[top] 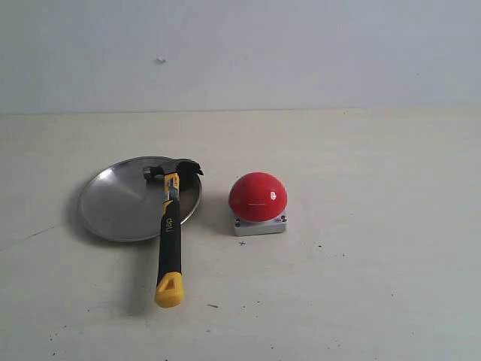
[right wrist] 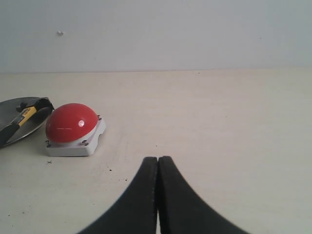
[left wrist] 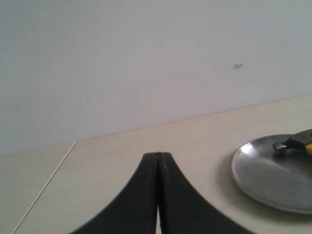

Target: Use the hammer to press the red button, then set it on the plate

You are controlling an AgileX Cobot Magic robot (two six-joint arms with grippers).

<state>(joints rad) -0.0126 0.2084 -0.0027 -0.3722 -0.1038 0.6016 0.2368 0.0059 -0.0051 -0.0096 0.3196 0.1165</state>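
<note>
We see the hammer lying with its dark head on the plate, its handle running off the rim onto the table. The red button sits just beside the plate, apart from the hammer. Our left gripper and right gripper, 2 pincers, are each pressed together, holding nothing

Soft, even, fairly bright light fills all three views and flattens the pale table and wall to cream-grey. In the exterior view the hammer and the plate cast faint, diffuse shadows to their left. The red button carries a small white highlight, and the plate has a dull sheen. All three pictures are slightly soft and grainy.
</note>
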